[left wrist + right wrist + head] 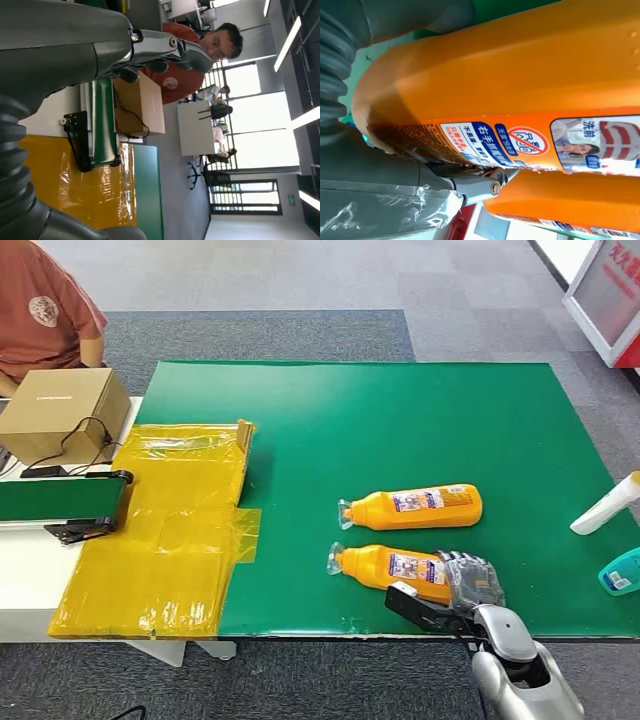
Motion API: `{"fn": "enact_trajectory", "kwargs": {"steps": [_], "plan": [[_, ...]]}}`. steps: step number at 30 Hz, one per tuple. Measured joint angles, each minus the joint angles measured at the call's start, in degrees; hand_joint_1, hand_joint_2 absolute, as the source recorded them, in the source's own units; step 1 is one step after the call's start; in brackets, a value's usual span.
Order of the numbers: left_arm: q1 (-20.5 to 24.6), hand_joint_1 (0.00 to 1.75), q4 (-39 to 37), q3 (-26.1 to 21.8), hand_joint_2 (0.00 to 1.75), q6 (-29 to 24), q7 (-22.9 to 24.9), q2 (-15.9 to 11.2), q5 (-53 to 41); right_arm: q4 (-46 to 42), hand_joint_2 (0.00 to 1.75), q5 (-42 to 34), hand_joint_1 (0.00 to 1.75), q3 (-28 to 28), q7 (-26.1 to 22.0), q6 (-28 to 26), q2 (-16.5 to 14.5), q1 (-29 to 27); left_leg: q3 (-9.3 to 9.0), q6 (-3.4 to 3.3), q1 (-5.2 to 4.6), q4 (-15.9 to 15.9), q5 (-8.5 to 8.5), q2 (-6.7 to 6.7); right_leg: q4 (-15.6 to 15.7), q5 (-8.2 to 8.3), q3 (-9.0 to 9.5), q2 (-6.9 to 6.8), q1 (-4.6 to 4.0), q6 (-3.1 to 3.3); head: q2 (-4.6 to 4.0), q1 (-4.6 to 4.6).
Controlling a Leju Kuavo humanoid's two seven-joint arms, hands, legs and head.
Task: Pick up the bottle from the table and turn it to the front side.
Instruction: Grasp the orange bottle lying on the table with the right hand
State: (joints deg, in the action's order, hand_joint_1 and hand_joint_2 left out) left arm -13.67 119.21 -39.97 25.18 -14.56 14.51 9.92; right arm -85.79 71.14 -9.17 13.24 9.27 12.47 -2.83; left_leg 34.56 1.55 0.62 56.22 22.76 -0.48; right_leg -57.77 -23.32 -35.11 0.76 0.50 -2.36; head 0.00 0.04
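Note:
Two orange bottles lie on their sides on the green table, clear caps pointing left. My right hand grips the base end of the nearer bottle, fingers over its top and thumb on its near side. The bottle still rests on the table. The farther bottle lies just behind it, untouched. In the right wrist view the held bottle is very close, my fingers reach along its label side, and the other bottle lies beyond. My left hand holds nothing, fingers apart, off to the side.
A white bottle and a teal item lie at the table's right edge. Yellow plastic sheeting covers the left end, beside a small conveyor and a cardboard box. A person in a red shirt sits at the far left.

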Motion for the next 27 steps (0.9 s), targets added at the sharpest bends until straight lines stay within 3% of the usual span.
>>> {"fn": "enact_trajectory", "kwargs": {"steps": [18,21,25,27], "plan": [[-0.1,0.00,0.0,0.1,1.75,0.1,0.0,-0.4,0.3,1.3,1.75,-2.4,1.75,0.0,-2.2,-0.9,-0.4,1.0,-0.04,0.02,0.01,0.0,0.01,0.00,0.0,-0.01,0.02,0.00,0.00,0.01,0.00,0.00],[0.0,0.00,-0.1,0.2,1.75,0.2,-0.3,-0.8,0.4,1.3,1.75,-8.5,1.75,0.1,-5.5,-0.7,-0.5,1.1,-0.06,0.03,0.03,0.0,0.02,0.01,0.0,-0.01,0.02,0.02,-0.01,0.02,0.00,0.00],[0.3,0.00,-0.9,1.5,1.75,-0.8,-1.5,-2.2,0.4,0.5,1.75,-27.3,1.75,0.6,-14.2,2.4,-0.7,0.7,-0.09,0.05,0.05,0.0,0.03,0.03,0.0,-0.03,0.01,0.05,-0.02,0.03,0.00,-0.01],[0.7,0.00,-1.8,2.4,1.75,-1.4,-2.1,-3.1,0.3,-0.1,1.75,-33.1,1.75,0.6,-16.6,3.7,-0.9,0.2,-0.05,0.04,0.05,0.0,0.02,0.02,0.0,-0.05,0.01,0.03,-0.02,0.02,0.00,-0.02]]}}
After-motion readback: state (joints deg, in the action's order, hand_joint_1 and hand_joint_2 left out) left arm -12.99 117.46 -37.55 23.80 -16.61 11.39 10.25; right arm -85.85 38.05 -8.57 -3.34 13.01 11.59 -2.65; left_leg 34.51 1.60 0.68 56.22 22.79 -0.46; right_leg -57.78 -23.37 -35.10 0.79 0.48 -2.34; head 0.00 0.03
